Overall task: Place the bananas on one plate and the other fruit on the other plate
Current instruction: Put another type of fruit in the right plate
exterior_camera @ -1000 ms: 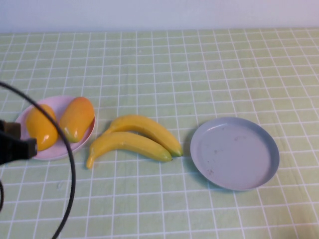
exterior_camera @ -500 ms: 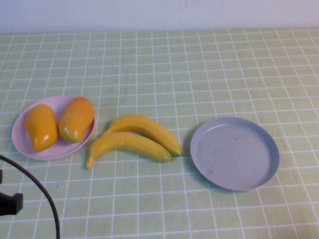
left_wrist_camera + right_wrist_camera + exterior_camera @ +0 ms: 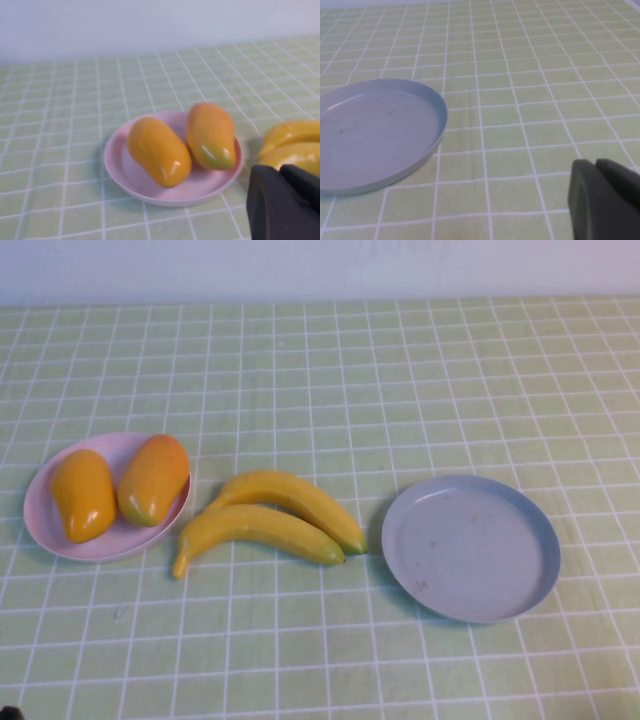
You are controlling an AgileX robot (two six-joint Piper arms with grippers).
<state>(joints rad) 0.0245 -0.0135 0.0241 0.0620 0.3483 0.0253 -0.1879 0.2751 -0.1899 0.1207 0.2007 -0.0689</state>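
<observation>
Two yellow bananas point(image 3: 270, 518) lie side by side on the cloth, between the plates. On the pale pink plate point(image 3: 40, 530) at the left rest two mangoes, one yellow-orange point(image 3: 82, 495) and one with a redder blush point(image 3: 153, 478). The grey-blue plate point(image 3: 470, 550) at the right holds nothing. Neither arm shows in the high view. In the left wrist view my left gripper point(image 3: 279, 170) is shut and empty, near the pink plate point(image 3: 120, 167), the mangoes point(image 3: 158, 150) and the bananas point(image 3: 292, 142). My right gripper point(image 3: 595, 165) is shut and empty, beside the grey-blue plate point(image 3: 370, 130).
A green checked cloth point(image 3: 330, 380) covers the whole table, running back to a white wall point(image 3: 320, 265).
The left arm and its black cable have drawn back toward the near left edge and left the high view. The fruit and both plates have not moved.
</observation>
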